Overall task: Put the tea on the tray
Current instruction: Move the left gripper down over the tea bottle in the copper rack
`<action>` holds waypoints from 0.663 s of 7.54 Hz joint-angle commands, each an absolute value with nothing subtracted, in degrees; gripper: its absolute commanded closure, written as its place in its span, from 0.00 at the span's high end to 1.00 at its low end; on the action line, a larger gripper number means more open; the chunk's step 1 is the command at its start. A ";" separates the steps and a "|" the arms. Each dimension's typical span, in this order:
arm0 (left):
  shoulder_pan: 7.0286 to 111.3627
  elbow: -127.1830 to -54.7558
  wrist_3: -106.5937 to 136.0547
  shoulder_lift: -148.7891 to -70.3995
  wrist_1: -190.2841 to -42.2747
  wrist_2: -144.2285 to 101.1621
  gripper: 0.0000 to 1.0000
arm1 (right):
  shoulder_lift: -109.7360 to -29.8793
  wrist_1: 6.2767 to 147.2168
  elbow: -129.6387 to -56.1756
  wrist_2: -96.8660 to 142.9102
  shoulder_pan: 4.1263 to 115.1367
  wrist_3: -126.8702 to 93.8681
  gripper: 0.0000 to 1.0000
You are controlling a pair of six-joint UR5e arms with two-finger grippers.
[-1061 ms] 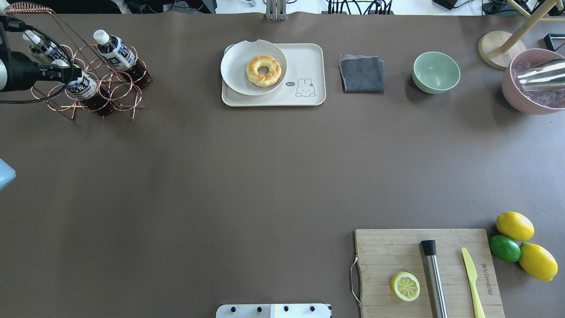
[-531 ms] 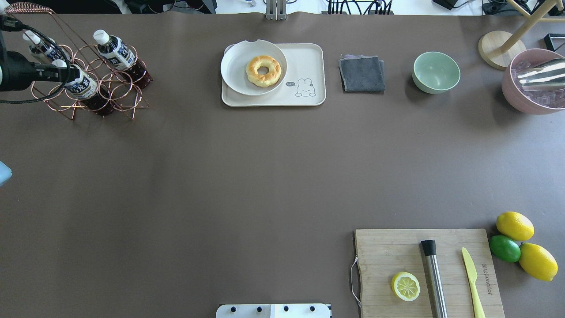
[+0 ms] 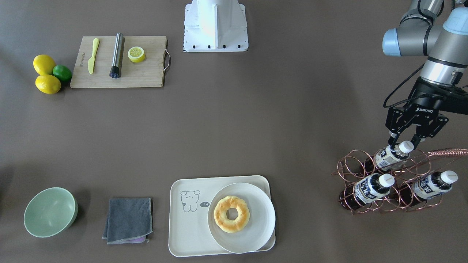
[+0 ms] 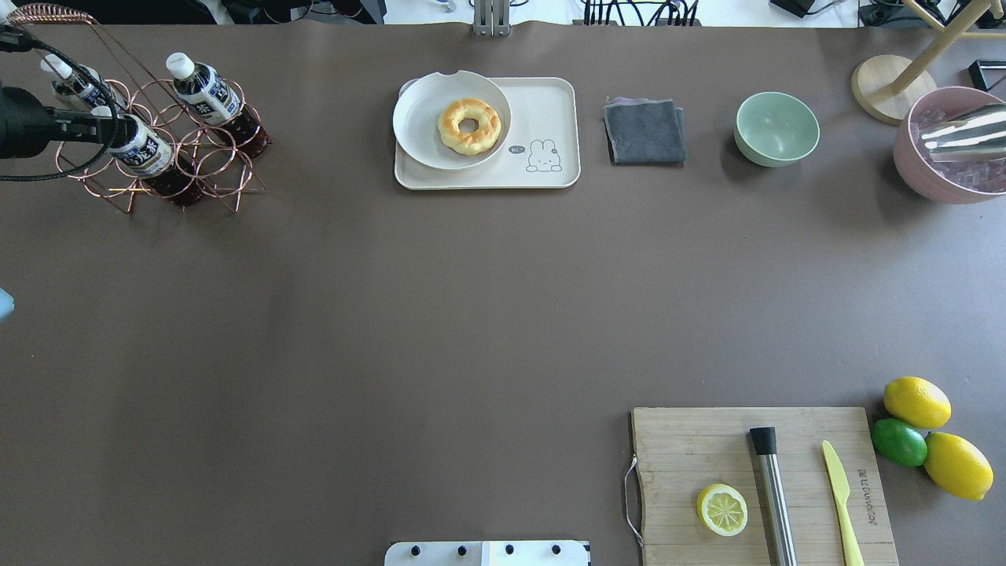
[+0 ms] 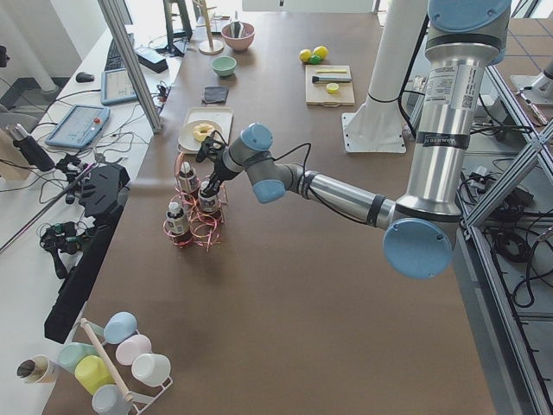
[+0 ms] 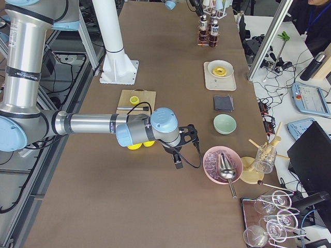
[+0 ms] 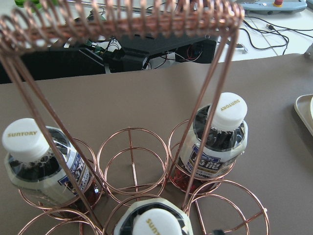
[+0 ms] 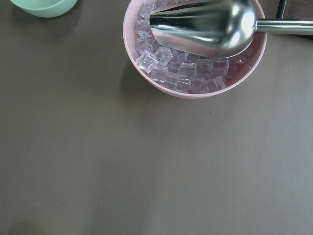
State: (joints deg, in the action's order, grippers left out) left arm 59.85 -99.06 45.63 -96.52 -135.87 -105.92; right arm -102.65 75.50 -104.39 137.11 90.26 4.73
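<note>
Three alike tea bottles stand upright in a copper wire rack (image 3: 351,171) at the table's left end. My left gripper (image 3: 403,143) is open, and its fingers straddle the white cap and neck of the tea bottle nearest the robot (image 3: 387,156). That bottle also shows in the overhead view (image 4: 141,149), and its cap shows at the bottom of the left wrist view (image 7: 151,223). The cream tray (image 3: 190,233) lies at the far middle. It bears a white plate (image 3: 256,233) with a donut (image 3: 231,213). My right gripper (image 6: 178,163) hovers near the pink ice bowl (image 6: 209,165); it is open.
Two more bottles (image 3: 369,187) (image 3: 427,187) sit in the rack under its coiled handle (image 7: 122,19). A grey cloth (image 3: 128,219) and a green bowl (image 3: 49,212) lie beside the tray. A cutting board (image 3: 146,73) with a half lemon, knife and metal tube lies near the base.
In the overhead view my left gripper has moved very slightly toward the left edge. Nothing else has moved.
</note>
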 commanded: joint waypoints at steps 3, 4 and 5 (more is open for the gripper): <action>60.73 -98.53 43.68 -96.77 -135.53 -105.56 0.62 | -102.66 75.50 -104.50 137.11 90.26 4.66 1.00; 60.65 -98.26 43.77 -96.94 -135.53 -105.56 0.61 | -102.66 75.50 -104.59 137.11 90.26 4.66 1.00; 60.64 -98.00 43.77 -97.03 -135.53 -105.56 0.58 | -102.66 75.50 -104.59 137.11 90.26 4.66 1.00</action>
State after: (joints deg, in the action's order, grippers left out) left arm 60.69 -98.42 43.72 -96.83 -135.54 -105.58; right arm -102.66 75.50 -104.55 137.11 90.26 4.66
